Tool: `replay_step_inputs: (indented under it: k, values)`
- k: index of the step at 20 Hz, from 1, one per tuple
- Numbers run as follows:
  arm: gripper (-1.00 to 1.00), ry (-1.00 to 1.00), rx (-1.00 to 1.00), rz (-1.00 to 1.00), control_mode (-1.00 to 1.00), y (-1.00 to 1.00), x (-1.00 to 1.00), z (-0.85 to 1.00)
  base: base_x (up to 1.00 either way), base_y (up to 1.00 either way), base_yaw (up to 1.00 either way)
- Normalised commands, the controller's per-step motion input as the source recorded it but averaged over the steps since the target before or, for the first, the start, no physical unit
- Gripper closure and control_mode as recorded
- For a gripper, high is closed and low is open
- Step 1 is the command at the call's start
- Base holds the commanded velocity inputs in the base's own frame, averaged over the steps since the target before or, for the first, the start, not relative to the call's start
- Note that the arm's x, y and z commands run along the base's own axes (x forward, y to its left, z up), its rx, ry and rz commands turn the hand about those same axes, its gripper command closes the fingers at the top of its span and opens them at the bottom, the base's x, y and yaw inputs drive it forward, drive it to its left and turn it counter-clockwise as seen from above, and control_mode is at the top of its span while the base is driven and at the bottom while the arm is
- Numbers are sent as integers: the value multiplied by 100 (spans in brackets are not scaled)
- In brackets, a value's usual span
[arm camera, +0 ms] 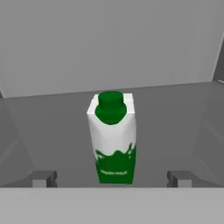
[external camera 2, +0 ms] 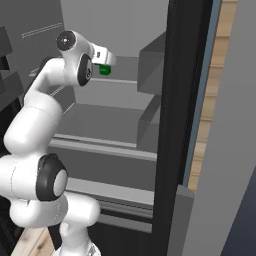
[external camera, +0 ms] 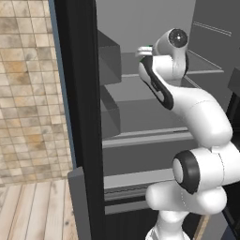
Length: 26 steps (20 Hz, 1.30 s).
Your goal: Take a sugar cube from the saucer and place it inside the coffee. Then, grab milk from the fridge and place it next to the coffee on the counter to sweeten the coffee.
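Observation:
The milk (arm camera: 113, 140), a white carton with a green cap and green lower band, stands upright on a grey shelf (arm camera: 52, 131) inside the fridge (external camera: 79, 93). My gripper (arm camera: 112, 179) is open, with its two fingertips (arm camera: 43, 178) wide apart low on either side of the carton and not touching it. In the right base view the hand reaches into the upper fridge compartment, and a bit of the milk's green (external camera 2: 104, 70) shows just beyond it. The arm hides most of the carton in the left base view.
Grey box-shaped bins (external camera: 110, 61) line the fridge's inner side, also seen as bins (external camera 2: 150, 65). The black fridge frame (external camera 2: 175, 100) stands close beside the arm. Outside are a tan tiled wall (external camera: 28, 93) and a wooden floor (external camera: 33, 211).

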Motion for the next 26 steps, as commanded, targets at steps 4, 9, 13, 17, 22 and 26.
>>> replay_step_inputs:
  k: [4,9,13,17,22,26]
  values:
    - [-100,0,0,0,-100,0,32,-3,0,0,0]
    - [-100,0,0,0,-100,0,28,-5,0,0,0]
    - [-100,0,0,0,-100,0,26,-7,0,0,0]
    - [-100,0,0,0,-100,0,21,-5,0,0,0]
    - [-100,0,0,0,-100,0,20,-2,0,0,0]
    - [100,0,0,0,-100,0,21,-1,0,0,0]
